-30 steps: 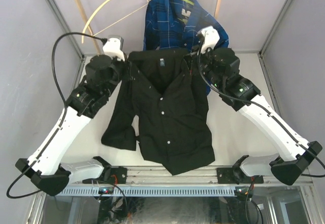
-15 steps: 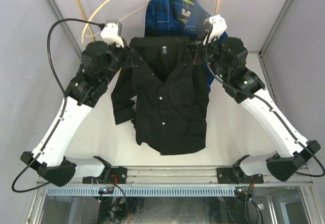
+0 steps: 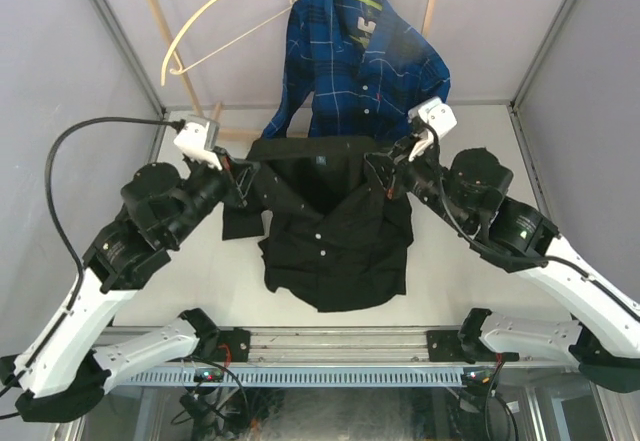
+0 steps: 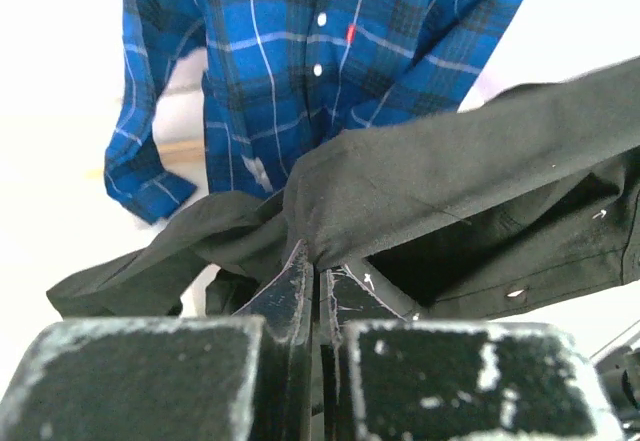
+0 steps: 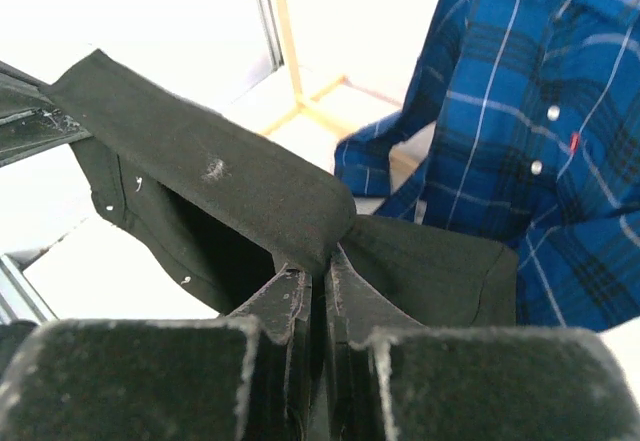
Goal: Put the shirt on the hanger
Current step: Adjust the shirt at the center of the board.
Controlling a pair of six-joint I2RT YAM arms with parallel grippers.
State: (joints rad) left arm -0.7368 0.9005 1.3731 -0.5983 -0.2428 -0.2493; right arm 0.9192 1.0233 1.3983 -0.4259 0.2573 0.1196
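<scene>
1. The left gripper (image 3: 236, 173) has its jaws pressed together on a fold of the black shirt (image 3: 335, 231) at one shoulder. The right gripper (image 3: 390, 166) pinches the other shoulder the same way. Both wrist views show the cloth bunched right at the tips.
2. The shirt's yoke runs taut from one pair of jaws to the other. The body and sleeves droop below them, and the hem appears to rest on the table (image 3: 200, 276).
3. The cream wooden hanger (image 3: 205, 3) hangs bare above and beyond the left jaws, well apart from both grippers.
4. Each grip holds only a thin fold, so pulling the arms further apart could probably drag the cloth out of the jaws.
5. The hanger hangs free from its hook, so pushing the shirt against it may just swing it away.
6. The blue plaid shirt (image 3: 360, 71) hangs straight beyond both jaws, near the yoke, so a forward reach risks snagging it.
7. There is open room above the jaws. The wooden post (image 3: 160, 36) beside the hanger and the side walls limit sideways travel.
</scene>
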